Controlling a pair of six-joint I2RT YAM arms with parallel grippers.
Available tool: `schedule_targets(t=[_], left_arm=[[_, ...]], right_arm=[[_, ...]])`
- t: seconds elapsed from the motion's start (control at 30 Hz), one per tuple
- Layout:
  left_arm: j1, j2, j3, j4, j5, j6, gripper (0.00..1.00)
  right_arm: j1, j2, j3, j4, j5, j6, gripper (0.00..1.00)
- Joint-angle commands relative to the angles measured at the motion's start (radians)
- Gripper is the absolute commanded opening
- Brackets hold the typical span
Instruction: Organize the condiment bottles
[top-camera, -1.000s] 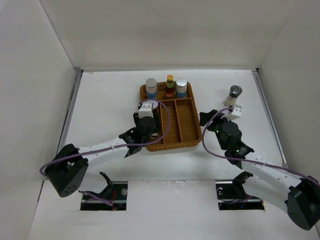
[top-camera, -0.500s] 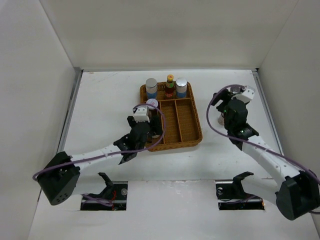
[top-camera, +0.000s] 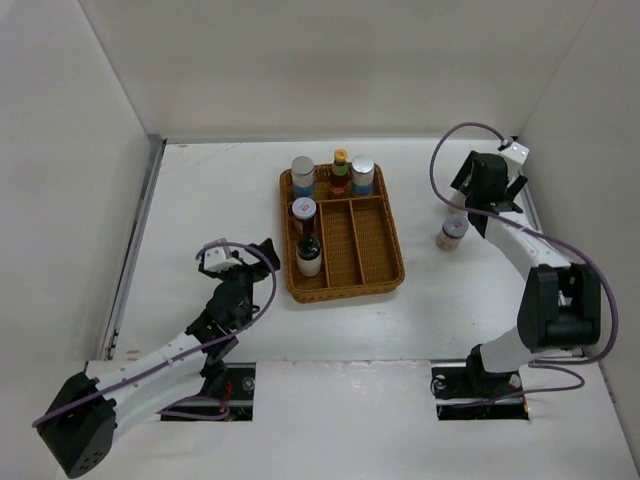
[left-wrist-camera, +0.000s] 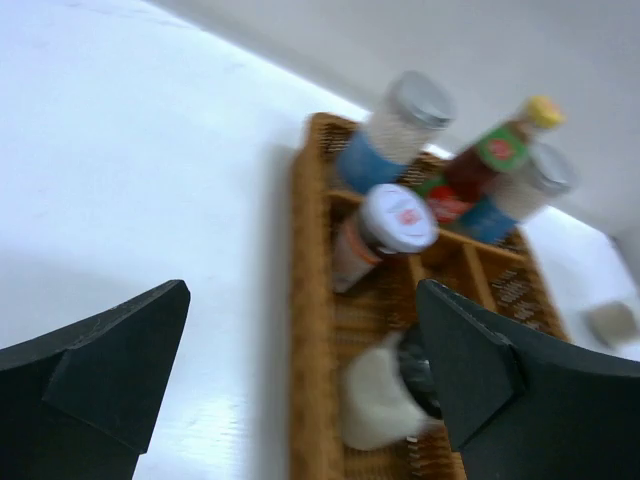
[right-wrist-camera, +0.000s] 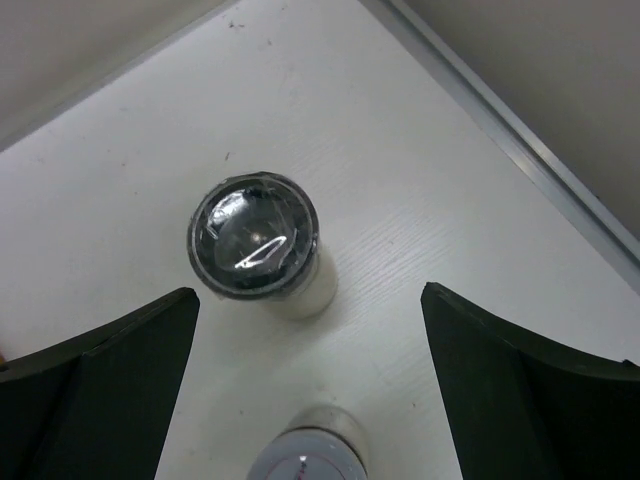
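The wicker tray holds two silver-lidded shakers and a yellow-capped sauce bottle along its back. In its left compartment are a white-lidded jar and a black-capped white jar, both standing upright. My left gripper is open and empty, left of the tray. My right gripper hangs open above a black-capped jar on the table. Another white-lidded jar stands near it.
White walls close in the table on three sides, and a metal rail runs along the right edge close to my right gripper. The tray's middle and right compartments hold nothing.
My left gripper opened, let go of a jar in the tray's left compartment and drew back to the near left. My right gripper opened wide and swung up to the back right.
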Motion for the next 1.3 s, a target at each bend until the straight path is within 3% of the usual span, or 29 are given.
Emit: schedule_targets(t=[0.0, 0.47, 0.6, 0.67, 0.83, 1.0, 1.27], left_arm=[[0.026, -0.011, -0.049, 0.111, -0.083, -0.045, 1.00], [0.032, 0.149, -0.078, 0.230, -0.072, -0.082, 1.00], [0.045, 0.170, -0.084, 0.244, -0.076, -0.096, 1.00], [0.046, 0.190, -0.087, 0.258, -0.075, -0.100, 1.00], [0.049, 0.236, -0.083, 0.276, -0.072, -0.111, 1.00], [0.057, 0.265, -0.075, 0.278, -0.069, -0.116, 1.00], [0.064, 0.250, -0.084, 0.279, -0.058, -0.131, 1.00]], right_arm=[[-0.023, 0.071, 0.131, -0.014, -0.090, -0.044, 1.00], [-0.052, 0.341, 0.326, -0.071, -0.147, -0.056, 0.99], [-0.048, 0.338, 0.337, -0.044, -0.111, -0.052, 0.65], [-0.042, 0.297, 0.315, 0.028, -0.077, -0.065, 0.56], [0.042, 0.133, 0.256, 0.144, -0.003, -0.153, 0.53], [0.189, -0.010, 0.173, 0.145, -0.014, -0.148, 0.53], [0.434, -0.020, 0.124, 0.177, -0.084, -0.085, 0.55]])
